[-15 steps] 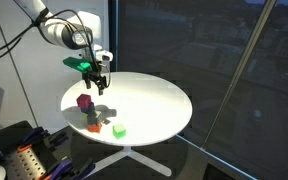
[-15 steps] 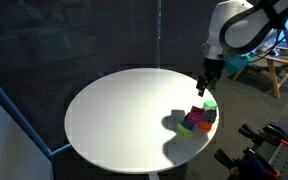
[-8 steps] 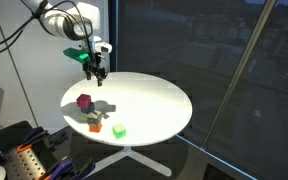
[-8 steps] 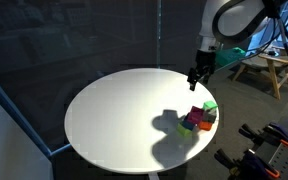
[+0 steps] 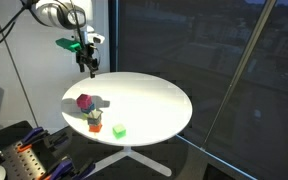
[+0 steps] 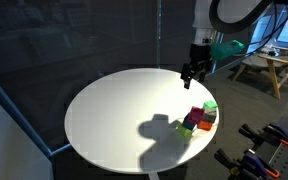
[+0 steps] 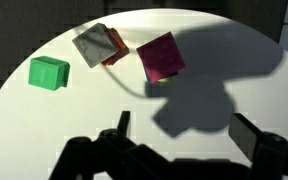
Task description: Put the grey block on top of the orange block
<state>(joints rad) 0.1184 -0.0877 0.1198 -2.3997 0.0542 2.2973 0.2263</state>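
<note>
One table: we see a round white table [image 5: 149, 100] on a white foot, set before dark glass walls. It takes up much of both exterior views and is the bright surface in the wrist view.
One arm: a white robot arm [image 5: 52, 13] comes in from above and ends high over the table, above the rim on the side where the cubes lie.
One shadow: the arm's large dark shadow [image 6: 159, 130] falls on the table top, between the table's middle and the cubes.
One gripper: the gripper [image 7: 181, 122] hangs well clear of the table top, with a green part on its wrist. Its two dark fingers [image 7: 122, 120] stand wide apart with only bare table showing between them, so we read it as spread open and holding nothing.
Six cubes: across the views we count six small cubes of equal size, gathered near the table's edge and far from its middle.
Magenta cube: the magenta cube [image 7: 160, 57] sits on top of a blue cube, just beside the grey and orange blocks. We cannot tell whether it touches them.
Grey block: the grey block [image 7: 91, 44] rests on top of the orange block, up off the table top.
Orange block: the orange block [image 7: 118, 48] stands on the table top under the grey one. Much of its side shows.
Green cube: the green cube [image 7: 49, 73] sits alone on the table top, close to the rim and apart from the rest.
</note>
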